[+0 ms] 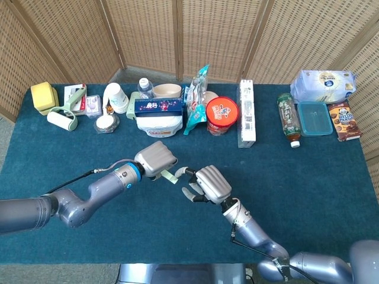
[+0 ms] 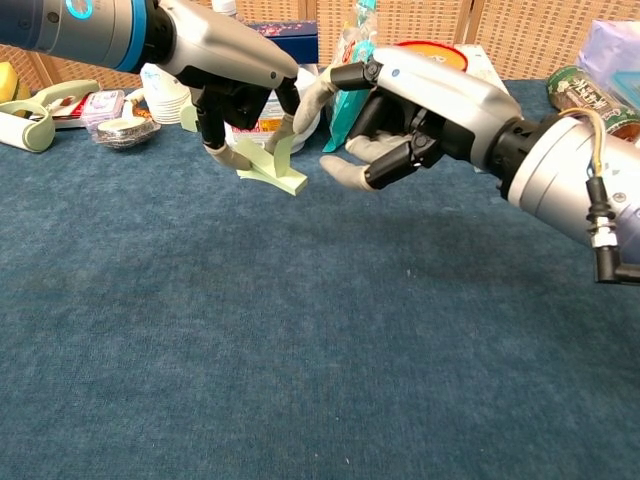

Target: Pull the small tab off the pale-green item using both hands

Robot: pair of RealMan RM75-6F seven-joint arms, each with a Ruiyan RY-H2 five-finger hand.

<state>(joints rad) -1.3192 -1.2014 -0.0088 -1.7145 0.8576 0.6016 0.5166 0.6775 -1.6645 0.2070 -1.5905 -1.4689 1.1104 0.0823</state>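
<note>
My left hand holds a small pale-green item above the blue cloth, near the table's middle. A thin upright tab of the same green stands on the item beside one left fingertip. My right hand hovers just right of it with its fingers apart and nothing in them. One right fingertip reaches close to the tab; whether it touches is unclear.
A row of goods lines the table's far edge: white tub, teal snack bag, red cup, long white box, bottle, blue-lidded container, lint roller. Bare blue cloth lies in front.
</note>
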